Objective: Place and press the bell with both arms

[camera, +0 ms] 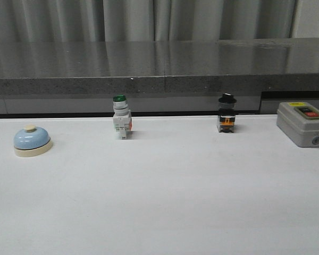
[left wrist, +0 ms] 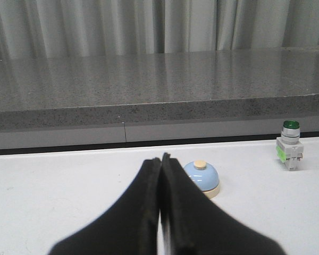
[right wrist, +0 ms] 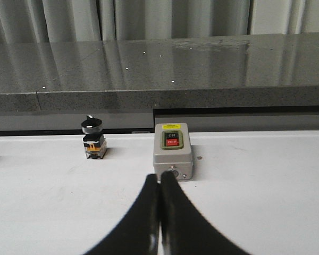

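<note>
Front view: glossy light-blue domed bell (camera: 32,142) with cream base sits on matte white table (camera: 159,202). Left gripper (left wrist: 160,161) and right gripper (right wrist: 160,178) pressed together, empty.

Green-capped switch (camera: 122,123); black-knobbed switch (camera: 227,113); grey button box (camera: 303,123); all on white table (camera: 165,202)

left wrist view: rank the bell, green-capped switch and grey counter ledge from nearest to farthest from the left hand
1. Bell, just beyond the left hand, slightly to one side.
2. Green-capped switch, farther off toward the table's back edge.
3. Grey counter ledge, behind the table.
</note>
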`<state>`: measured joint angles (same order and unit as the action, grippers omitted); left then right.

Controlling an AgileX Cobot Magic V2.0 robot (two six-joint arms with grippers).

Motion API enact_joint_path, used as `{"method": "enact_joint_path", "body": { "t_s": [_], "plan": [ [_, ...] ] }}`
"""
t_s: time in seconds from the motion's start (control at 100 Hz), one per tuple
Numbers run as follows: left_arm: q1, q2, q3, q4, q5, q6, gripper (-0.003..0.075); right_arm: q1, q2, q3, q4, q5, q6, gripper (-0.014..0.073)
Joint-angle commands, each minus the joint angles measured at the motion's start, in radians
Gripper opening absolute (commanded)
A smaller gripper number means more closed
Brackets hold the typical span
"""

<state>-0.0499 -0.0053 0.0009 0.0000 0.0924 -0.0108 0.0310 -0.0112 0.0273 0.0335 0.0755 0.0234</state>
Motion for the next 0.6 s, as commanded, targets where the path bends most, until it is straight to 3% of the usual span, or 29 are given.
{"method": "enact_joint_path", "body": {
  "t_s": [0.0, 0.42, 0.59],
  "plan": [
    [0.004, -0.03, 0.041, 0.0, -0.077, 0.0, -0.002, -0.005, -0.012, -0.016, -0.009, -0.088, -0.005, -0.006],
    [0.004, -0.028, 0.024, -0.062, -0.156, 0.0, -0.002, -0.005, -0.012, -0.016, -0.009, -0.088, -0.005, -0.006],
    [0.004, 0.015, -0.082, -0.066, -0.037, 0.0, -0.002, -0.005, -0.012, -0.016, -0.009, -0.088, -0.005, -0.006]
  ]
}}
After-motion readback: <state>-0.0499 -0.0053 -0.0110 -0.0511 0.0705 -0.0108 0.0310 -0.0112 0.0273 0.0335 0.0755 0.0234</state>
